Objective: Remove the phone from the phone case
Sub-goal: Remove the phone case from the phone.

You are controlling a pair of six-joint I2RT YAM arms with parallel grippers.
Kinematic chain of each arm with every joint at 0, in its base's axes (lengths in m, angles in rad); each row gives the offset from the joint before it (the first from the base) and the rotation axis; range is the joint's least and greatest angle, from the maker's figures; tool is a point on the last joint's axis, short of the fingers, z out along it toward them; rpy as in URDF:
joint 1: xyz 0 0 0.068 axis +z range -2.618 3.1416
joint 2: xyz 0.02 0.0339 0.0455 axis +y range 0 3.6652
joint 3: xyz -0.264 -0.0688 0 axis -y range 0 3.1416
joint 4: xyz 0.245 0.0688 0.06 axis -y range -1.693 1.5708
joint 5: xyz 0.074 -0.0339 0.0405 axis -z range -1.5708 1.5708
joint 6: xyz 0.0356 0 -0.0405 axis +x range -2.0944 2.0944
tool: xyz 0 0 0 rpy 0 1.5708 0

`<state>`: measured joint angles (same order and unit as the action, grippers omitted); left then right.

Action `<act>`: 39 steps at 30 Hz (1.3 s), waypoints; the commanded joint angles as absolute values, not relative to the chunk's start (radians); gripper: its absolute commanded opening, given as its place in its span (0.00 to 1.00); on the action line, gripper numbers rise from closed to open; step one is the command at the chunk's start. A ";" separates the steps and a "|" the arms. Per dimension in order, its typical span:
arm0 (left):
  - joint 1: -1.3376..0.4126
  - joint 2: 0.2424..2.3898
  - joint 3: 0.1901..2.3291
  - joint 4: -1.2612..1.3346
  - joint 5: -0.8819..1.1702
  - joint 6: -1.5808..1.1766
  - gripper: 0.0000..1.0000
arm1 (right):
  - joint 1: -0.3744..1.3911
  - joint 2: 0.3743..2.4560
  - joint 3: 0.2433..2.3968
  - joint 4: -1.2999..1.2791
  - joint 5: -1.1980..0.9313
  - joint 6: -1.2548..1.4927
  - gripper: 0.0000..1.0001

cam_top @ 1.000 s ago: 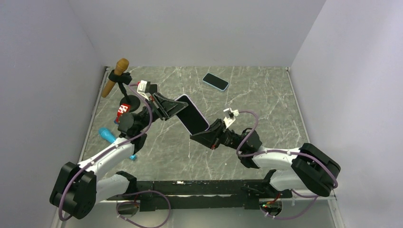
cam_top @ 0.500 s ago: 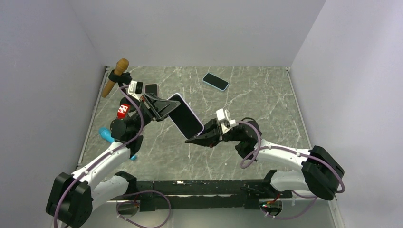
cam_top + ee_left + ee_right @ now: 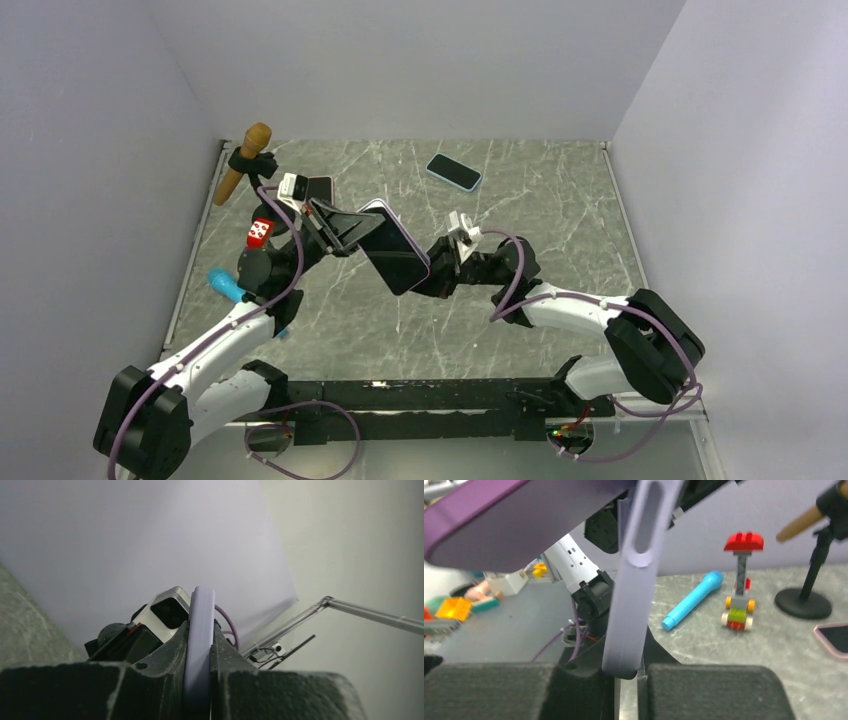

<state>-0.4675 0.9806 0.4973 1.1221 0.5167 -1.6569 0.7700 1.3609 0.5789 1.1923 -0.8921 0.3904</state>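
Observation:
A phone with a dark screen (image 3: 395,258) in a lilac phone case is held in the air above the middle of the table, between both arms. My left gripper (image 3: 366,226) is shut on its upper-left end. The left wrist view shows the case's lilac edge (image 3: 200,635) clamped between the jaws of that gripper (image 3: 199,680). My right gripper (image 3: 432,270) grips the lower-right end. In the right wrist view the case's rim (image 3: 636,595), with a slot cut-out, runs down between the two fingers of that gripper (image 3: 626,672). A darker purple surface (image 3: 499,525) fills the top left.
A second phone (image 3: 454,172) lies at the back of the marble table. A pink-edged phone (image 3: 320,186) lies behind the left arm. A wooden-headed microphone on a stand (image 3: 245,160), a red-topped block toy (image 3: 261,231) and a blue toy microphone (image 3: 225,285) stand on the left side.
My right gripper has stayed at the phone's lower end, turning its wrist. The phone has shifted slightly left and tilted. My left gripper keeps its hold.

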 commanded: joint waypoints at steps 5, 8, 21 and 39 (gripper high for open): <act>-0.510 0.905 0.573 0.778 0.634 -1.407 0.00 | 0.703 1.297 0.416 0.985 -0.475 0.699 0.63; -0.468 0.910 0.601 0.668 0.602 -1.265 0.00 | 0.704 1.182 0.407 0.706 -0.386 0.691 0.87; -0.396 1.027 0.578 0.753 0.683 -1.224 0.00 | 0.723 0.775 0.306 0.584 -0.467 0.996 0.54; -0.415 1.002 0.552 0.766 0.692 -1.258 0.00 | 0.779 0.964 0.300 0.963 -0.483 1.135 0.35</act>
